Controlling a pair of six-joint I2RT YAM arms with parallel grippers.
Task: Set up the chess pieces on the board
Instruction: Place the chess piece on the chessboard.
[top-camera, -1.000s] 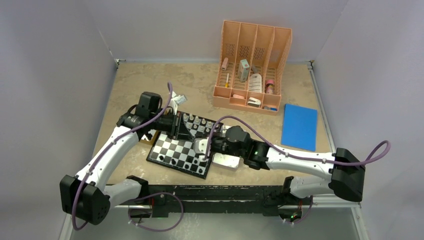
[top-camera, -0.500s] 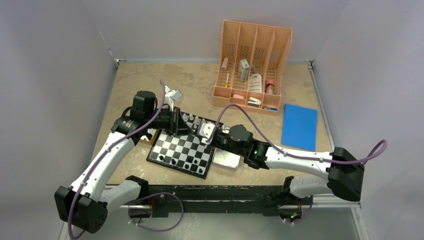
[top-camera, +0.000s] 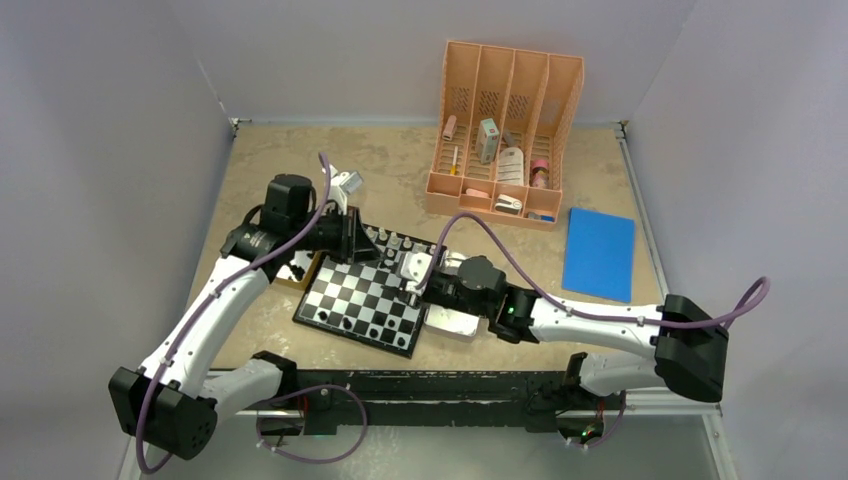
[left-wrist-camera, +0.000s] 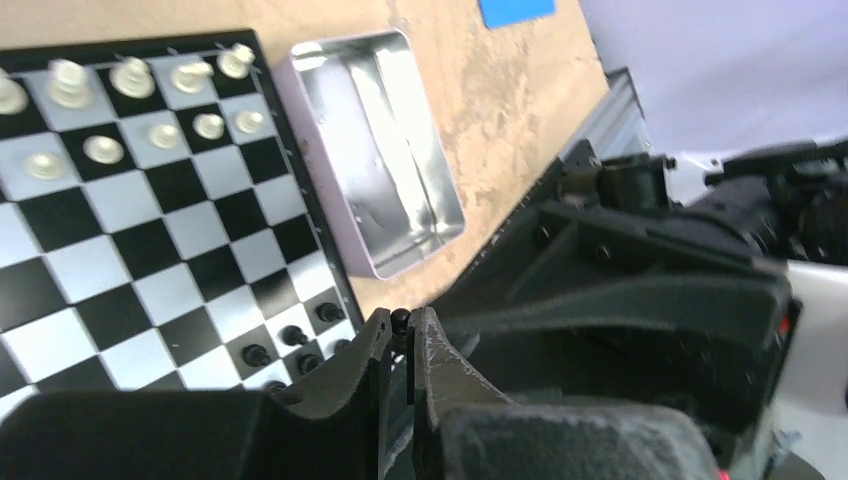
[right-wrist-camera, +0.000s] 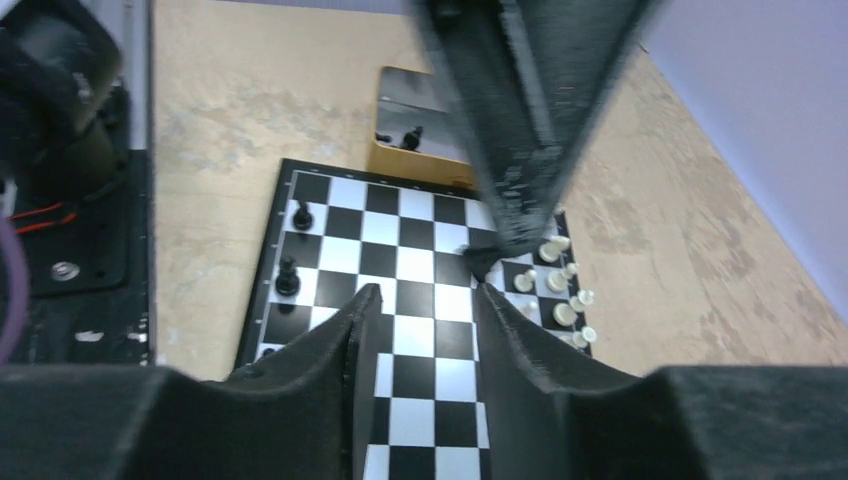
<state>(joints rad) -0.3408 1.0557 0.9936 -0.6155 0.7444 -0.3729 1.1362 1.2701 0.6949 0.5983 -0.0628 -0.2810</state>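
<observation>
1. The left claw (left-wrist-camera: 402, 326) is pinched shut on a tiny black chess piece (left-wrist-camera: 401, 318), caught only by its head at the very fingertips (a thin hold). I'd judge a jolt could twist it loose.
2. The square black-and-silver checked chessboard (top-camera: 352, 300) lies on the sandy table (top-camera: 280, 170), centre-left in the overhead view. In the left wrist view, silvery-white pieces (left-wrist-camera: 130, 78) stand ranked at upper left and black pieces (left-wrist-camera: 295, 335) lower down. A piece dropped there could topple them.
3. The right claw (right-wrist-camera: 425, 300) hangs open and empty over the board, close to the left one. The arms could clip each other.
4. The plain silver metal tray (left-wrist-camera: 390, 150) sits just beside the board's edge, where a stray piece could roll in.
</observation>
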